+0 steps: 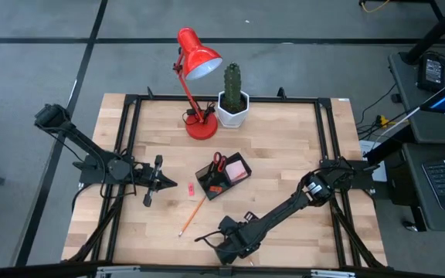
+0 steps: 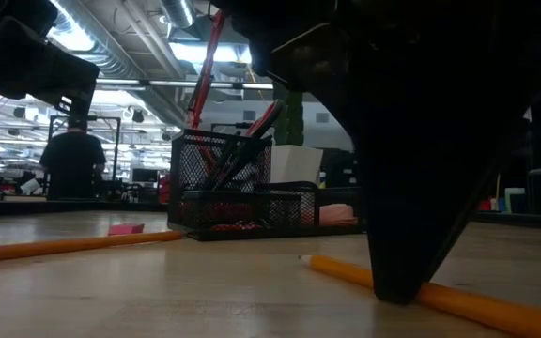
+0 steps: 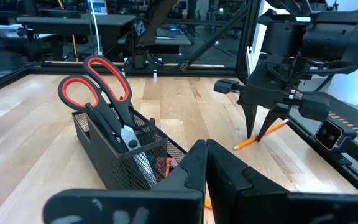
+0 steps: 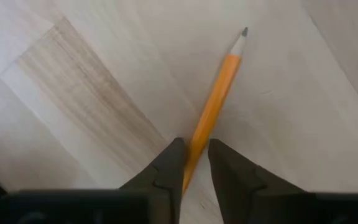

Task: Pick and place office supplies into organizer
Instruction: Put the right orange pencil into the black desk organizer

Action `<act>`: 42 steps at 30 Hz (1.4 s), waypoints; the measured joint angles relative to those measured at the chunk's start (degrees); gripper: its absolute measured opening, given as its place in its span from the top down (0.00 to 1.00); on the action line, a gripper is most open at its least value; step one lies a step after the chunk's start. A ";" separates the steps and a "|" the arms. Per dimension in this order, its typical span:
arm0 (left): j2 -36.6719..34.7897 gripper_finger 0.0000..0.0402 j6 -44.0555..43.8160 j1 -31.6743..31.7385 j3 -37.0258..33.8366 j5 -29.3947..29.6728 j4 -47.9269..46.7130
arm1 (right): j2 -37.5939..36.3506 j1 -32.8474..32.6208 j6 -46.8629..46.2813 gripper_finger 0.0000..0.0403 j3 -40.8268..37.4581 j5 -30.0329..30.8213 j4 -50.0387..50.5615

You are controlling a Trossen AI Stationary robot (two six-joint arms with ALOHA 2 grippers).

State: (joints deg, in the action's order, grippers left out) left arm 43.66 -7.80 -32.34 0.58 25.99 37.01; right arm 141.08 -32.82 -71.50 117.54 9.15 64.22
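Note:
The black mesh organizer [image 1: 221, 176] stands mid-table and holds the red-handled scissors [image 3: 98, 87] upright and a pink sticky-note pad [image 1: 238, 169]. One orange pencil [image 1: 191, 216] lies loose on the table, left of and nearer than the organizer. A small pink piece [image 1: 190, 187] lies just ahead of my left gripper [image 1: 163, 183], which is shut and empty, hovering left of the organizer. My right gripper [image 1: 229, 245] is near the table's near edge, pointing down and closing on a second orange pencil [image 4: 219, 87]. My right gripper has the pencil's orange shaft [image 4: 194, 149] between its two fingers, some way behind the sharpened tip [image 4: 243, 32]. The fingers [image 2: 397, 272] come from above, pointing down, and lie across the pencil. The pencil lies flat on the table.
A red desk lamp [image 1: 195, 69] and a cactus in a white pot [image 1: 232, 100] stand at the far edge. A black frame [image 1: 323, 131] runs around the tabletop. The loose orange pencil lies between the two grippers. A person [image 2: 73, 160] stands in the room beyond the table.

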 joint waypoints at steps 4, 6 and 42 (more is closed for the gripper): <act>0.00 1.00 0.00 0.00 0.00 0.00 0.00 | 0.00 0.01 1.10 0.88 -0.02 0.13 0.39; 0.00 1.00 -0.01 0.00 0.00 0.00 0.00 | 0.00 0.01 1.23 0.92 -0.04 0.20 0.43; 0.00 1.00 0.46 -0.02 0.00 -0.02 -0.81 | 0.70 0.20 14.82 0.95 11.32 6.45 6.41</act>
State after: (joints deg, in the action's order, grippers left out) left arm 43.66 -7.33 -32.36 0.58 25.98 36.21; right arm 141.78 -32.62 -56.69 128.85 15.60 70.63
